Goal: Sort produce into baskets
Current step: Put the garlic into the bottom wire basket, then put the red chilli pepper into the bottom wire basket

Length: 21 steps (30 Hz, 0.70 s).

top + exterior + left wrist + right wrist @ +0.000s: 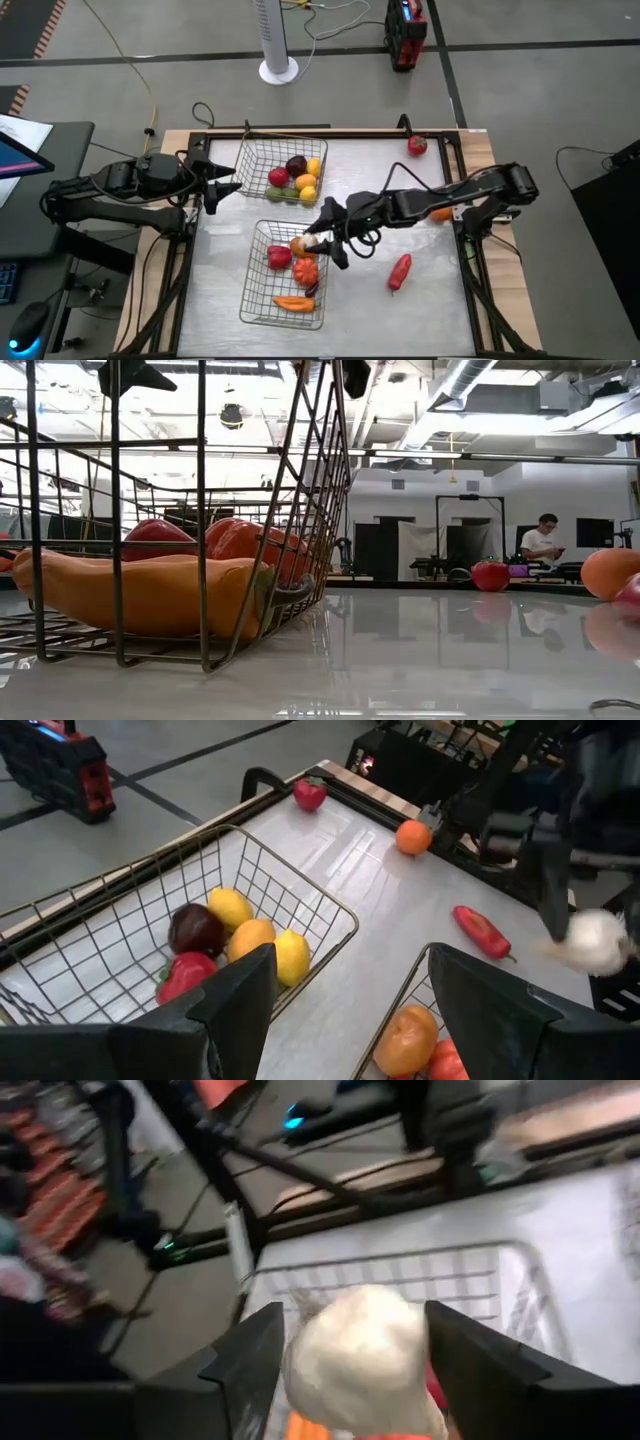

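Right gripper (322, 240) clamped on seemingly garlic (362, 1362) above near basket (254, 300), peppers (280, 257) beneath.

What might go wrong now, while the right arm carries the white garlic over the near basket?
1. The right end effector holds the garlic right at the basket's edge, not over its middle; released here, it might hit the rim and roll onto the table.
2. That basket already holds an orange and red pieces, so the garlic may bounce off them.
3. The left end effector waits open beside the far basket, out of the way.
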{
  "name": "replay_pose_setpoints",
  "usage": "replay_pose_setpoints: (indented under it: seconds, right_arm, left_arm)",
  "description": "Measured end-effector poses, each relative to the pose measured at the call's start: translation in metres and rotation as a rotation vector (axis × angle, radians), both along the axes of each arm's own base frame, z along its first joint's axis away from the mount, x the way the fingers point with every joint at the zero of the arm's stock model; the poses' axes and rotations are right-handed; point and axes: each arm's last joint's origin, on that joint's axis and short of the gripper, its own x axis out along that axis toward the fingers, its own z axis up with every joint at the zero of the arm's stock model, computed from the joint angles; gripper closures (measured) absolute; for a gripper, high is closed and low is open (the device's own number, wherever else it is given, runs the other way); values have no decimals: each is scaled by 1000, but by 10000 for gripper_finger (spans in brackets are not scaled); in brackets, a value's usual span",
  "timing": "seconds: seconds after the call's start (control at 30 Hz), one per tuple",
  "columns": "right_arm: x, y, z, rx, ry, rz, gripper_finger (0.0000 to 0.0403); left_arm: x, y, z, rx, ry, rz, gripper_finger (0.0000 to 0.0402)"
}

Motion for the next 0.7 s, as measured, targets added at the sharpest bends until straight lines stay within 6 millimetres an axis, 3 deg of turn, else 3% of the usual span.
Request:
replay_pose_setpoints:
  seconds: [0.17,0.3,0.5,0.7]
  right_arm:
    - [2,0,-9,42,60,105,93]
    - [-7,2,-22,-3,217,127,79]
    - [-41,25,-53,-110,636,223,89]
    - [-74,57,-82,-303,802,364,100]
  left_arm:
    - [0,0,0,-2,1,-2,152]
    - [0,0,0,-2,2,-3,152]
    - [0,0,0,-3,3,-4,152]
    - [0,0,0,13,8,-5,152]
